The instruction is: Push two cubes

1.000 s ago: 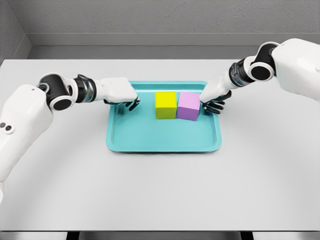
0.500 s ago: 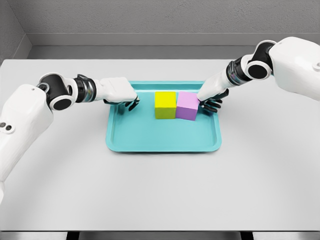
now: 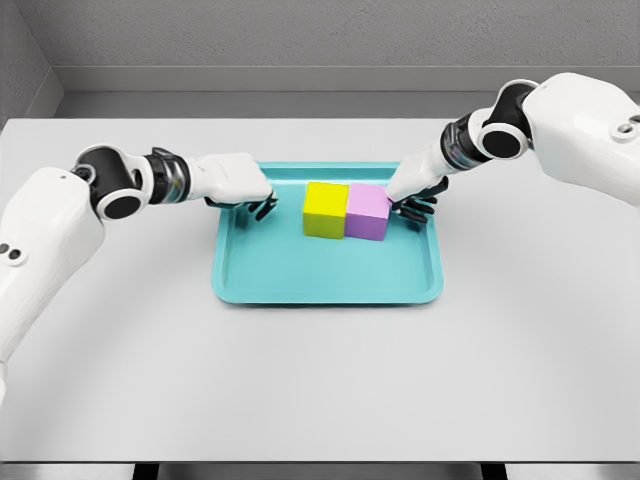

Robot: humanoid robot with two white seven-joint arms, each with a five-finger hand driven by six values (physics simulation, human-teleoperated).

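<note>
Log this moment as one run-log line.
right hand: pressing pink cube | pink cube: touching yellow cube | both in teal tray | left hand: at tray edge

Right hand (image 3: 412, 196) touches pink cube (image 3: 367, 211) beside yellow cube (image 3: 325, 209).

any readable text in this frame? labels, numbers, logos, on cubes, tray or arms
None: no words, numbers or logos show anywhere in the head view.
yellow cube: plain faces.
pink cube: plain faces.
teal tray: unmarked.
table: bare grey surface.
left hand and right hand, with their white arms: no markings; only small dark dots on both arms' shells, not characters.
</note>
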